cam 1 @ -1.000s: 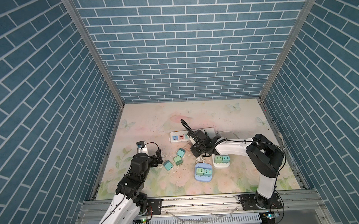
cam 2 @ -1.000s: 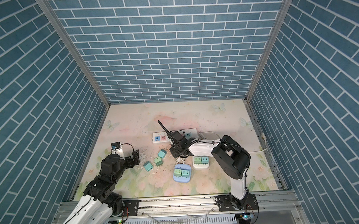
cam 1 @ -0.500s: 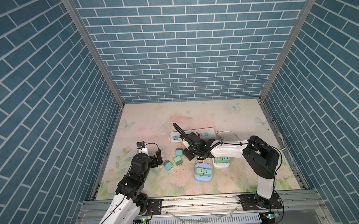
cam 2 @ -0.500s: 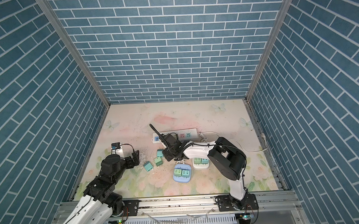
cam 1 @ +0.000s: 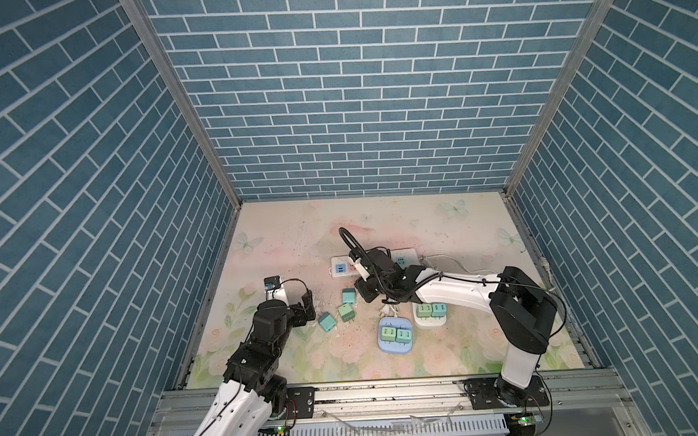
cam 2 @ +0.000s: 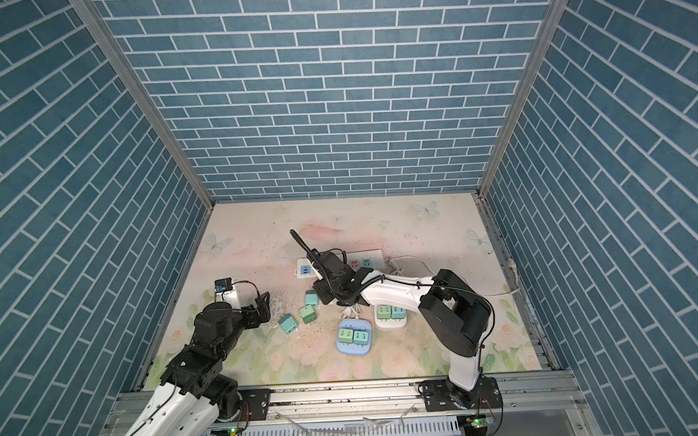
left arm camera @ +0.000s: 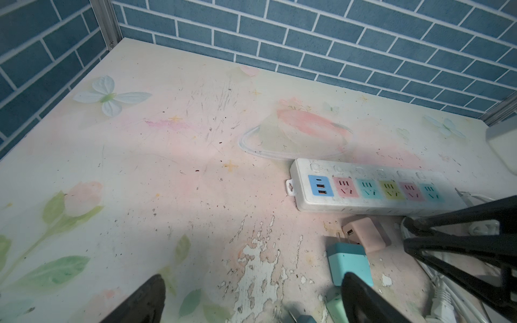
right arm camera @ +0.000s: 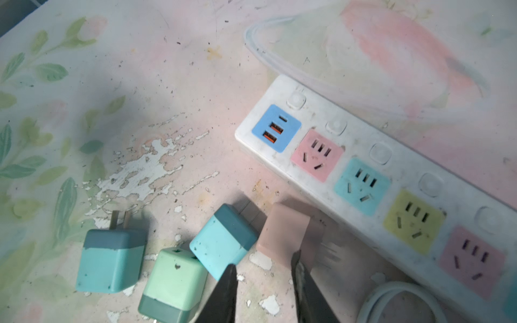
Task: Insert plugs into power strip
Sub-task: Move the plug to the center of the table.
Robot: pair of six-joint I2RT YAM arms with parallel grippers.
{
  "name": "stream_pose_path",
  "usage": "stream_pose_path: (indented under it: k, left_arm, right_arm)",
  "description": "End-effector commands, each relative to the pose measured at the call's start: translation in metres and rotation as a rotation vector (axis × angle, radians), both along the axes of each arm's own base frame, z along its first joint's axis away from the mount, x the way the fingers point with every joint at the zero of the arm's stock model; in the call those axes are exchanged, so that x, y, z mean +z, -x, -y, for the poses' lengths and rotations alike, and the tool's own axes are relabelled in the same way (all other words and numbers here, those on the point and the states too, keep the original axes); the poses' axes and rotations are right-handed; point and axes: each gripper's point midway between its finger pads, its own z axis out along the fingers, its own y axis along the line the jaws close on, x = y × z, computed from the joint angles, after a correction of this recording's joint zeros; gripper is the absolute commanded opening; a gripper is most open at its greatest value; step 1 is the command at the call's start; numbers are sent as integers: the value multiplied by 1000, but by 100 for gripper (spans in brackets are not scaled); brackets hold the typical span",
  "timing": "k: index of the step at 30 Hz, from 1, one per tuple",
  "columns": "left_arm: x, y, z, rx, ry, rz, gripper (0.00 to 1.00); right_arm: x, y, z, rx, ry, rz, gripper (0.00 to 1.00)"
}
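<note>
Left pincer (left arm camera: 251,285): wide and empty, low over the desk (left arm camera: 140,167), short of the loose plugs (cam 1: 346,313).
Seated plugs: two sit in the blue socket block (cam 1: 393,348), and two in the white socket block (cam 1: 429,324) beside it.
Loose plugs: three teal or green ones lie on their sides. The pinkish-tan plug (right arm camera: 282,229) lies just beside the long power strip (left arm camera: 349,170).
Right pincer (right arm camera: 264,260): narrow, with its tips at the pinkish-tan plug's near corner (whether they nip it cannot be told, as that plug is blurred).
Strip sockets: every one in view is empty.
Step in hand: seemingly picking up the pinkish-tan plug.
Next move: likely a square hold on its flat sides, then prongs turned down over a socket's slots.
Change: a second ago the right arm reached over the strip's middle; now it sits nearer the loose plugs. The left arm has not moved.
</note>
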Motion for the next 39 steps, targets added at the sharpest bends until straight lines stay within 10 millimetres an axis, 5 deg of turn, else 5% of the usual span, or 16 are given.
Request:
stream_pose_path:
  k: [1, 12, 21, 39]
  left_arm:
    - [-6, 2, -4, 14, -2, -11, 99]
    - [-5, 3, -5, 20, -4, -10, 99]
    - [-6, 3, -5, 21, -4, -11, 99]
    - [-5, 3, -5, 19, -2, -9, 99]
  right_arm:
    - [7, -12, -7, 5, 27, 49, 34]
    - [-21, -33, -27, 16, 109, 33, 22]
    - [-42, -42, -14, -16, 147, -8, 18]
    - [-69, -36, 4, -35, 137, -128, 37]
